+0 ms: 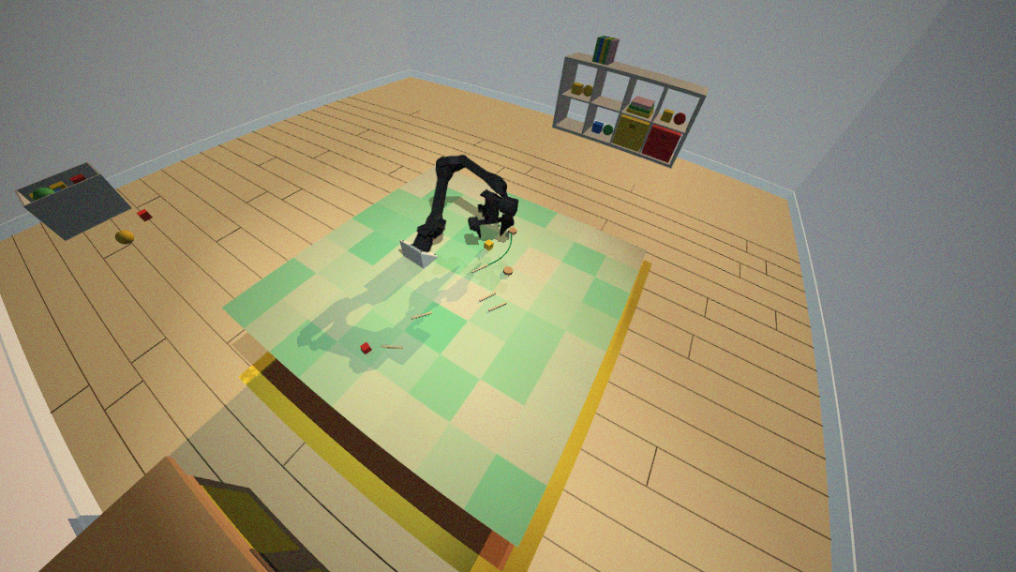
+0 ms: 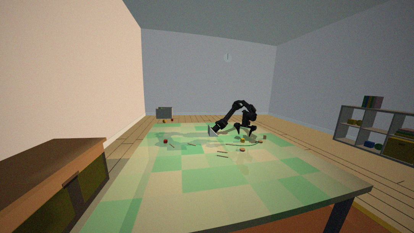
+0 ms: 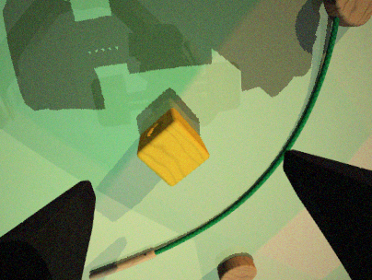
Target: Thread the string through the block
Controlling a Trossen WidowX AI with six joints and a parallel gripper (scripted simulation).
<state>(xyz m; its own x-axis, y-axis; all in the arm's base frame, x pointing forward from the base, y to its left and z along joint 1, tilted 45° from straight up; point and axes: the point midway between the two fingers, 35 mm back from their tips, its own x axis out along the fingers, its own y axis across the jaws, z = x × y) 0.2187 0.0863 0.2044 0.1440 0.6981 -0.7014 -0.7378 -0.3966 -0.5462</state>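
My tool (image 1: 492, 232) (image 2: 243, 133) (image 3: 191, 174) is wide open and empty above the yellow block (image 1: 488, 244) (image 2: 242, 140) (image 3: 173, 149), and the stick (image 1: 480, 268) (image 2: 230, 144) (image 3: 124, 263) lies near that block, its string (image 1: 507, 250) (image 2: 249, 145) (image 3: 262, 183) unthreaded, so picking up, threading, pulling through and setting down all remain.

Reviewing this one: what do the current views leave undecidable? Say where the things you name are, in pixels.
- Whether the yellow block's (image 1: 488, 245) (image 2: 242, 140) (image 3: 177, 154) hole runs right through: the wrist view shows one opening, at a slant.
- The whole round button holding the string (image 1: 501, 257) (image 2: 251, 145) (image 3: 272, 172): cut off by the wrist view's top edge.
- The second wooden disc's (image 1: 508, 271) (image 2: 242, 149) (image 3: 236, 268) full outline: cut by the wrist view's bottom edge.
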